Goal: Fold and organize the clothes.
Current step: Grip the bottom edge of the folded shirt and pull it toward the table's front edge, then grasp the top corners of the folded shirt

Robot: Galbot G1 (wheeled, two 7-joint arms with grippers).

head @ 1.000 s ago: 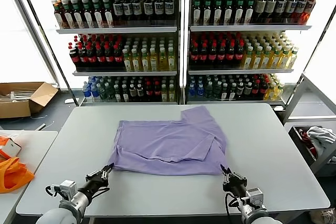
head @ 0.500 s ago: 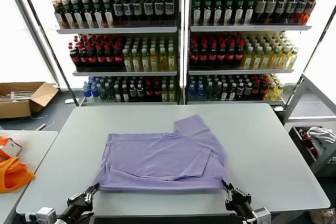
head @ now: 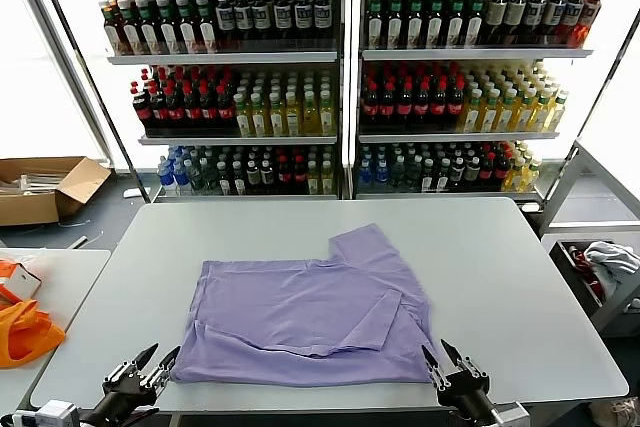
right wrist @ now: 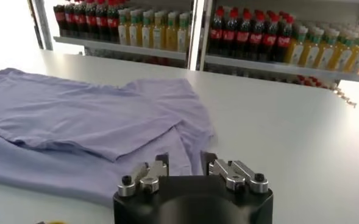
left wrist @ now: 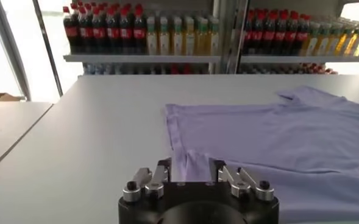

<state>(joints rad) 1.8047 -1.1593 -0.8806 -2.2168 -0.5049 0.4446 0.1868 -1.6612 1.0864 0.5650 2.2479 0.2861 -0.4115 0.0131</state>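
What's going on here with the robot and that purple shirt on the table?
A two-armed robot is folding a lavender T-shirt on a grey table. The shirt lies partly folded near the table's front edge, one sleeve sticking out toward the drink shelves. The left gripper and right gripper sit at the shirt's two near corners with jaws open, holding nothing.

T-shirt (head: 310, 322) plain lavender; table (head: 520, 277) pale grey; bag (head: 25, 332) orange; pincers black
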